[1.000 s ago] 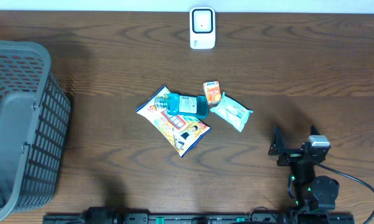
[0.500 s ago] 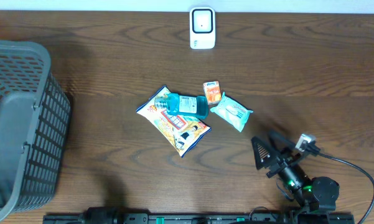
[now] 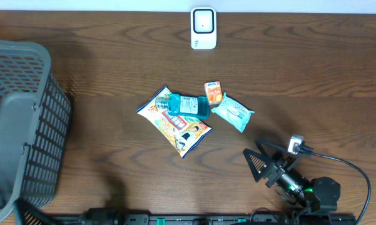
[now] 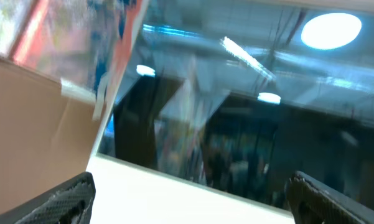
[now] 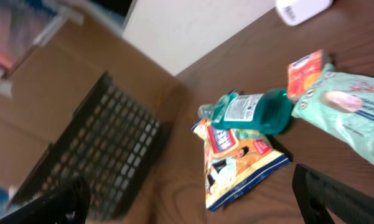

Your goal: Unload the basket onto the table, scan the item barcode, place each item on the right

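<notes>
Swinging round from the 12 o'clock heading it had a second ago, the right gripper [image 3: 254, 165] now points toward roughly 10 o'clock and has dropped lower and further left in the overhead view, at about 5 o'clock from the table's [image 3: 313, 75] centre; none of the items has shifted. Its jaws stand wide apart and hold nothing, and the wrist view looks between them at the goods. The left gripper [image 4: 190, 202] is also spread wide and empty; its camera is tilted up at ceiling lights and shelving, and it just shows at the bottom-left corner of the overhead view. The candidate items lie in a cluster at mid-table: a snack bag [image 3: 178, 128] with a blue bottle [image 3: 189, 105] lying across its upper end, a small orange carton [image 3: 213, 92] at the bottle's 1 o'clock, and a green pack [image 3: 233, 112] just beside both at 3 o'clock. Which of them is meant cannot be told yet. The scanner [image 3: 203, 28] stands at 12 o'clock near the far edge, well apart from the cluster, and a dark basket [image 3: 25, 119] sits at 9 o'clock. The task looks barely begun: no item is touched or lifted, so the reach, the grasp, the carry to the scanner and the presenting of the barcode all remain.
</notes>
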Action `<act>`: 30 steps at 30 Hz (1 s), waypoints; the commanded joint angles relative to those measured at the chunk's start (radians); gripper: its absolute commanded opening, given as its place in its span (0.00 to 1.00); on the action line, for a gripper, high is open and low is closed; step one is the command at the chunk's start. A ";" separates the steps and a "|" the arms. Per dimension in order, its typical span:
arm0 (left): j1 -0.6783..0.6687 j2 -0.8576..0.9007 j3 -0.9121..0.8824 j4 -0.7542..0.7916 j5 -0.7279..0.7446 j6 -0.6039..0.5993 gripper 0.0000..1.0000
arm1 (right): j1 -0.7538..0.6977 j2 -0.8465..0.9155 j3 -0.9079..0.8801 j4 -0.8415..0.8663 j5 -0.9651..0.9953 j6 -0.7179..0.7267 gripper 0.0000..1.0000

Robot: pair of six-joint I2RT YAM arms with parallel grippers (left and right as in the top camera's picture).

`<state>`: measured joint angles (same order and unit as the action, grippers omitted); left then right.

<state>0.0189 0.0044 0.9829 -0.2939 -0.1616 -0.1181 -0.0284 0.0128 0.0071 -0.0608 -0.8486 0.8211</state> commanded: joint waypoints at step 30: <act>0.003 -0.001 -0.747 0.252 0.468 0.006 0.97 | 0.011 0.535 0.673 -0.512 0.245 -0.516 0.99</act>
<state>0.0189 0.0048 0.2798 -0.0505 0.2649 -0.1051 -0.0280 0.4412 0.5896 -0.5350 -0.7422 0.4122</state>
